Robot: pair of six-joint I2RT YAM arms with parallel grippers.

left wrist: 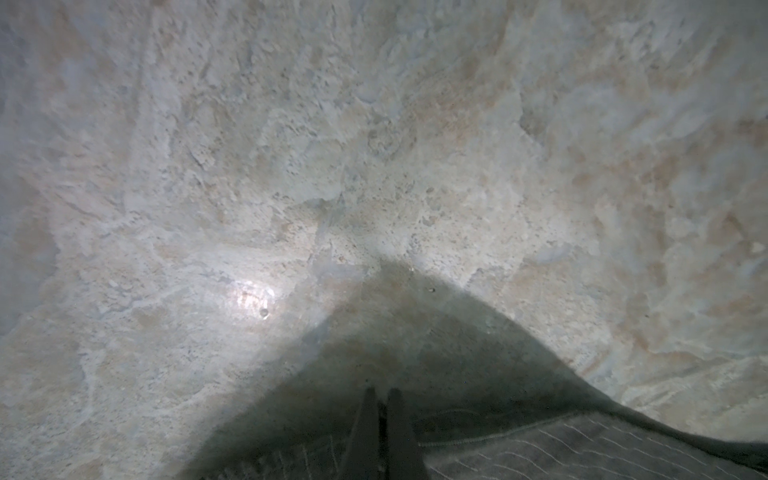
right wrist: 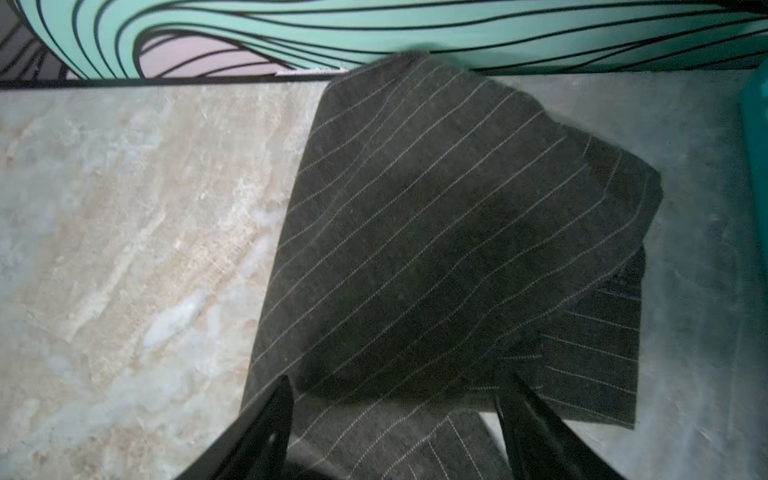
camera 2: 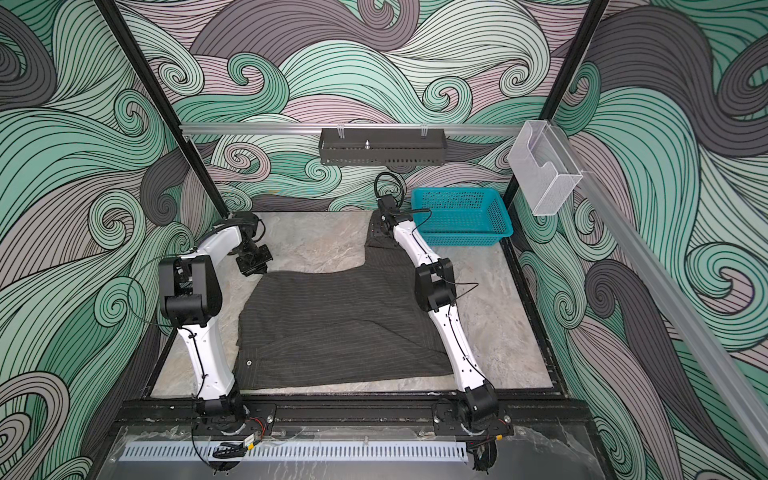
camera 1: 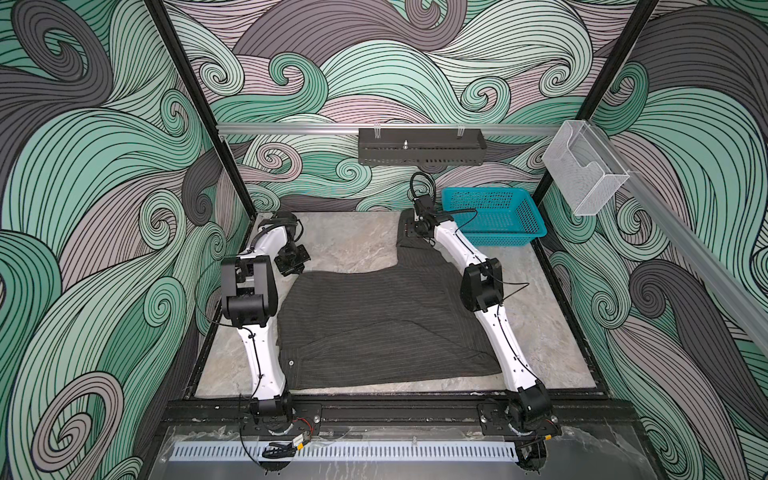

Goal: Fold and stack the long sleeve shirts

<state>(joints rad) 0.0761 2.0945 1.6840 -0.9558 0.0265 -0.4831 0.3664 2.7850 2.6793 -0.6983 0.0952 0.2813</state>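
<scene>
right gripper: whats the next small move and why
Probably lower the right gripper and close it on the shirt's sleeve: its jaws stand open astride that cloth, which lies doubled over by the teal basket, not yet folded in.

Teal mesh basket [camera 1: 503, 239] on marble tabletop [camera 1: 345, 245], far right corner; dark tray [camera 1: 422, 151] above.

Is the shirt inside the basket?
No, the shirt lies spread on the table, outside the basket.

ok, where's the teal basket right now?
In both top views the teal basket sits at the far right corner of the table, just right of the far end of the shirt.
</scene>
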